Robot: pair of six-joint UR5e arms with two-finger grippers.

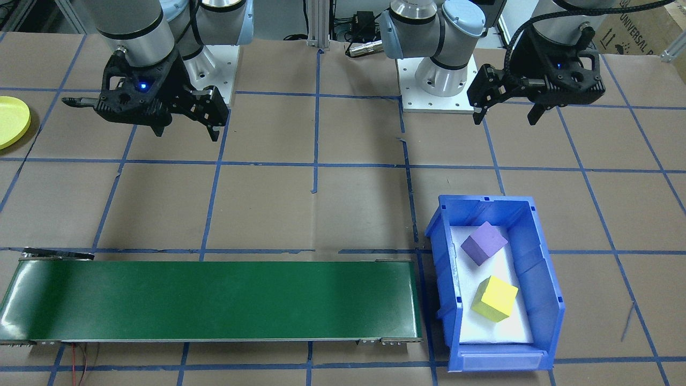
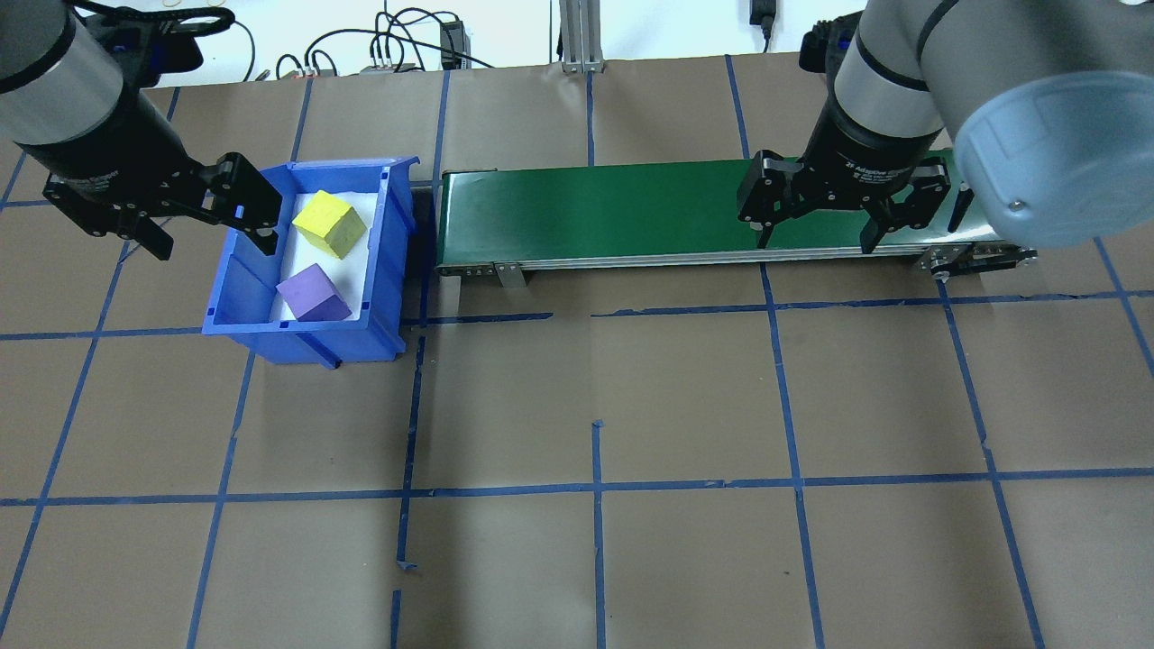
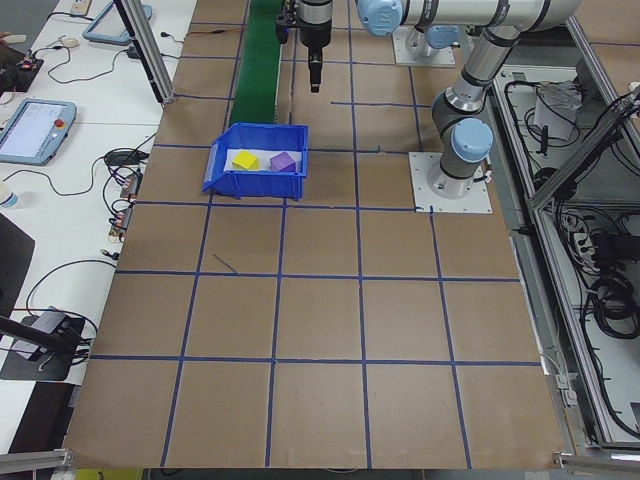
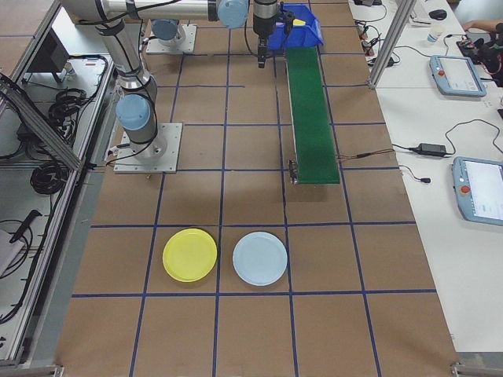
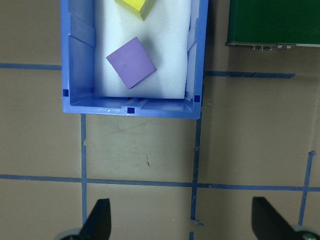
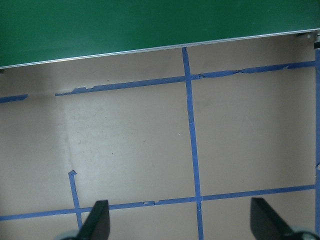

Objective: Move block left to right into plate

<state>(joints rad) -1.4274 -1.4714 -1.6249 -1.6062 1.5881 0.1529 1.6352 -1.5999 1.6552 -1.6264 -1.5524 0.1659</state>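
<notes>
Two soft foam cubes sit inside a blue plastic bin (image 1: 546, 268) with a white bottom. One is a yellow foam cube (image 1: 494, 298) and the other is a purple foam cube (image 1: 484, 243). They lie near each other but do not touch, and both are turned a bit crooked. The bin stands just past one end of a long green belt (image 1: 214, 300). The left gripper (image 2: 209, 236) hangs in the air over bare table short of the bin, with its two black fingers (image 5: 97, 219) wide apart and nothing between them. In the left wrist view the purple cube is ahead of the fingers, not between them. The right gripper (image 2: 817, 238) hangs by the other end of the green belt, also spread open and holding nothing. The bright yellow round plastic plate (image 4: 189, 254) lies flat on the brown table, well away from both grippers and from the bin. A pale blue round plate (image 4: 260, 258) lies just beside it.
</notes>
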